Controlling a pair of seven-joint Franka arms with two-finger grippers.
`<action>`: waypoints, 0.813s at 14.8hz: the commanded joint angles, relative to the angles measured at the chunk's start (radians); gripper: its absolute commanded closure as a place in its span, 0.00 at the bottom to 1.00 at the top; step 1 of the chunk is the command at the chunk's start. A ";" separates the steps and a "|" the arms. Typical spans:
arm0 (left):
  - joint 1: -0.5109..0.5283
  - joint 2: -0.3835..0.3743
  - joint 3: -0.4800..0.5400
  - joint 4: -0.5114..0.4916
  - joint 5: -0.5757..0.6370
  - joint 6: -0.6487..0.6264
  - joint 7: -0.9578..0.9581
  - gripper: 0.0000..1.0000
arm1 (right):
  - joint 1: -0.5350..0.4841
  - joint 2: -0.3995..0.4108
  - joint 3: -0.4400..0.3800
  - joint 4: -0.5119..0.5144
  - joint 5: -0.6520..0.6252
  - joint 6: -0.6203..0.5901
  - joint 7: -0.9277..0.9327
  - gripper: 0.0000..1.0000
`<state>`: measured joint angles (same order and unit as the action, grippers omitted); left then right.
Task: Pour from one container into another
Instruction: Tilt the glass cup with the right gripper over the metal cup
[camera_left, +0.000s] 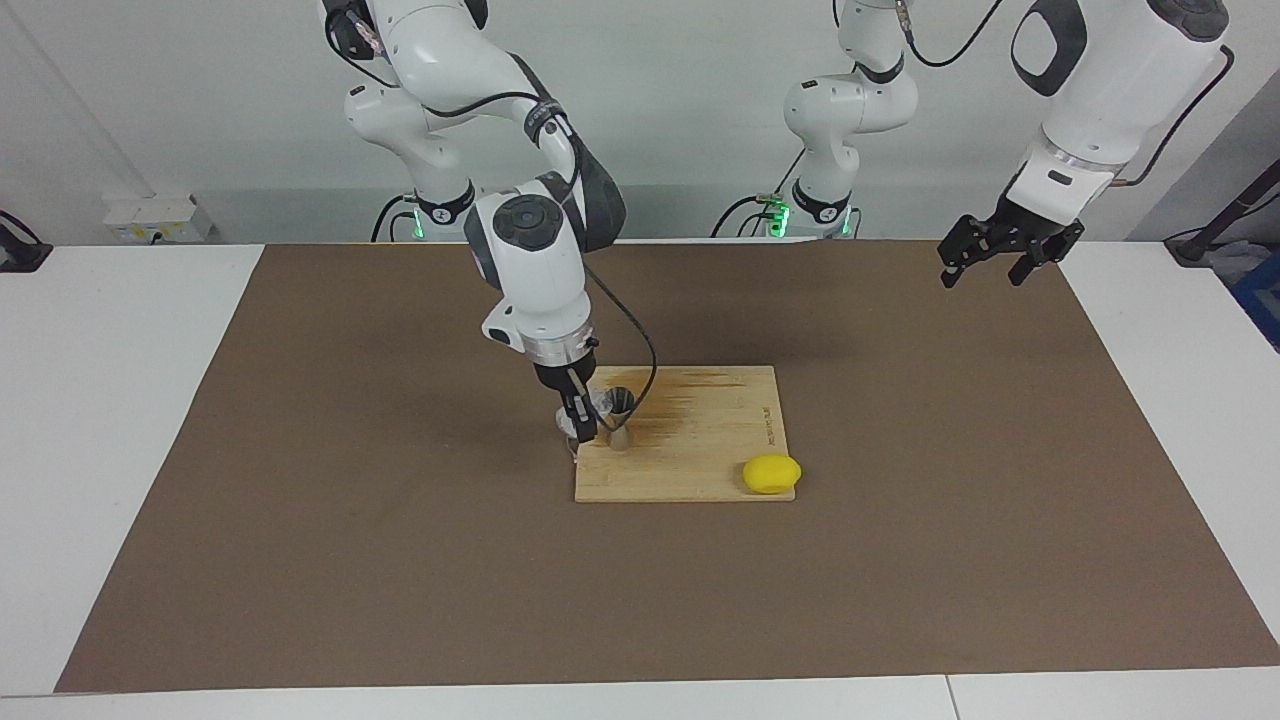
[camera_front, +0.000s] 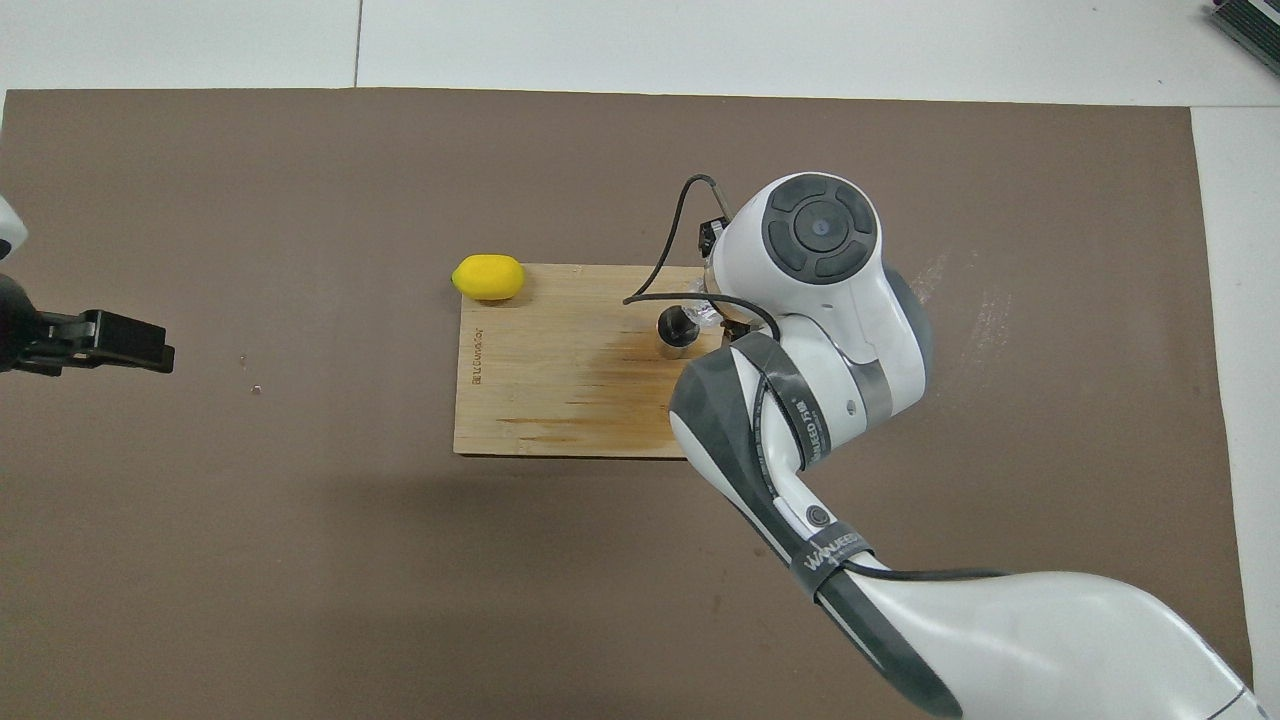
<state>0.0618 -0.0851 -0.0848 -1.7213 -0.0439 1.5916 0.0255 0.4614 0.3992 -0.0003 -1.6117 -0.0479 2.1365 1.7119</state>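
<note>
The grey metal hourglass jigger (camera_left: 620, 422) (camera_front: 677, 328) stands upright on the wooden cutting board (camera_left: 700, 440) (camera_front: 560, 380), at the board's edge toward the right arm's end. My right gripper (camera_left: 581, 424) is shut on the small clear cup (camera_left: 603, 405) and holds it up against the jigger's upper rim. In the overhead view the right arm's wrist covers the gripper, and only a sliver of the cup (camera_front: 708, 314) shows. I cannot tell how far the cup is tilted. My left gripper (camera_left: 988, 266) (camera_front: 120, 340) waits open and empty in the air over the brown mat.
A yellow lemon (camera_left: 771, 473) (camera_front: 487, 277) lies at the board's corner farthest from the robots, toward the left arm's end. A darker stain marks the board's middle. The brown mat (camera_left: 400, 560) covers most of the white table.
</note>
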 joint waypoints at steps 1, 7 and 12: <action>0.009 0.001 -0.003 0.109 0.010 -0.119 0.024 0.00 | 0.006 0.003 -0.001 -0.005 -0.062 0.010 0.025 0.93; -0.002 0.002 -0.026 0.109 0.007 -0.110 0.001 0.00 | 0.029 -0.005 -0.001 -0.017 -0.155 -0.010 0.023 0.93; 0.006 -0.010 -0.026 0.082 0.007 -0.096 0.016 0.00 | 0.034 -0.003 0.000 -0.001 -0.161 -0.041 0.018 0.93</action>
<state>0.0614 -0.0878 -0.1086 -1.6261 -0.0427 1.4951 0.0334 0.4911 0.4020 -0.0003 -1.6162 -0.1825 2.1224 1.7151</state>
